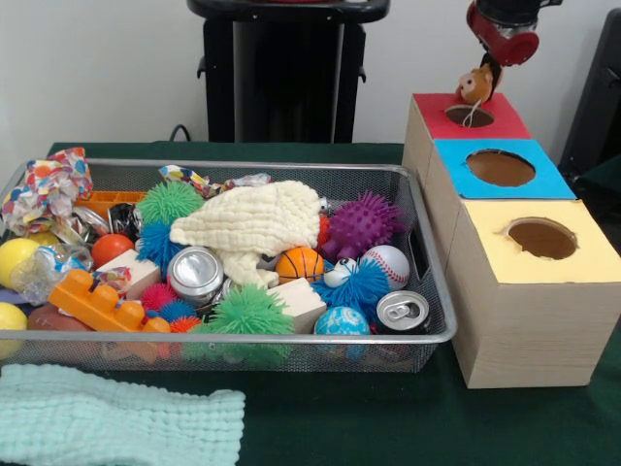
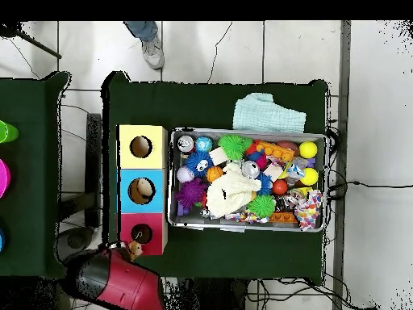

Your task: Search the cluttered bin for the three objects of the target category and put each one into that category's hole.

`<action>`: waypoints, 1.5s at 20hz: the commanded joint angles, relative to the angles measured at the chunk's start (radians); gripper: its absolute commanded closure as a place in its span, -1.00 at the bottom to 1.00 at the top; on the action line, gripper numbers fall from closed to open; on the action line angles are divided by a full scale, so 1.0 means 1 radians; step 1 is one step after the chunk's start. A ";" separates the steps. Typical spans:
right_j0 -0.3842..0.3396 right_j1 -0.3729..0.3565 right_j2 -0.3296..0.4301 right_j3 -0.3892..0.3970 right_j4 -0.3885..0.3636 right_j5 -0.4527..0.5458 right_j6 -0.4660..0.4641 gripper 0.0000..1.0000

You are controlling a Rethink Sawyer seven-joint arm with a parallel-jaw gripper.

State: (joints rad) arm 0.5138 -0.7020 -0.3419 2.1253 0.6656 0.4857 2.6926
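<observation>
One small plush toy (image 1: 474, 85) | clamped in end effector (image 1: 488, 70) | hanging above red box's hole (image 1: 470, 116) (not touching).

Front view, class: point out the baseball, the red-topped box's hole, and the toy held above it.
Baseball (image 1: 391, 264), front view, on its white leather face.
Red-topped box's hole (image 1: 470, 116), front view, on the dark opening.
Small brown toy (image 1: 474, 85), front view, on its body.

Lab test setup: green-clothed table (image 2: 218, 105), tiled floor (image 2: 242, 48), loose cables (image 2: 363, 184), coloured sorting boxes (image 1: 524, 252)
</observation>
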 commanded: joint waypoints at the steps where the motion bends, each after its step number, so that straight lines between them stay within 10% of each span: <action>1: -0.017 0.068 0.145 0.037 0.093 -0.095 0.224 1.00; 11: -0.144 0.033 0.290 0.160 0.136 -0.277 0.110 1.00; 30: -0.022 -0.006 -0.049 -0.106 -0.110 0.205 0.223 1.00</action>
State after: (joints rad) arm 0.4935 -0.7397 -0.3424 2.1501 0.6223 0.5295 2.6926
